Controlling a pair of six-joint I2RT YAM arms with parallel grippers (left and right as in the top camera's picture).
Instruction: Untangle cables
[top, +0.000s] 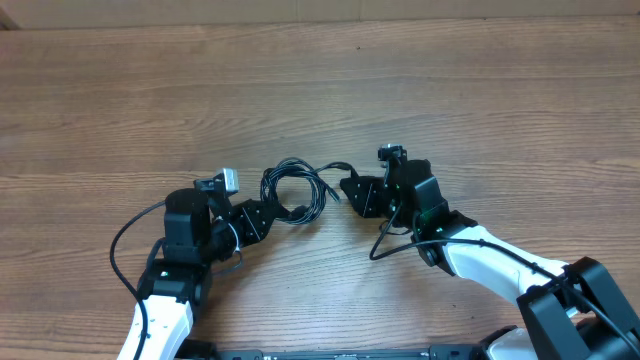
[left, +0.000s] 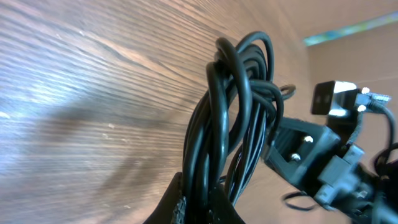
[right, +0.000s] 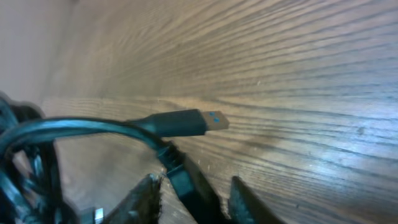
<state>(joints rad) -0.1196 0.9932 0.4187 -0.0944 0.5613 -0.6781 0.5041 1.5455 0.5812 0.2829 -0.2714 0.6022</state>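
Left gripper (left: 198, 208) pinched the cables (left: 239, 112) tight, the bundle looping up from its fingers. Right gripper (right: 194, 186) stood parted around one of them, perhaps not touching it; a plug (right: 186, 122) lay just above the table (right: 311, 74).

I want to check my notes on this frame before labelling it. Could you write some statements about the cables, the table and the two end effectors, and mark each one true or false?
1. The left end effector is shut on the cables. True.
2. The cables lie stretched out straight. False: they are bunched in loops.
3. A plug showing some blue lies in front of the right end effector. True.
4. The right end effector is clamped shut with nothing in it. False: its fingers stand apart, with a cable between them.
5. A white cloth covers the table. False: it is bare wood.
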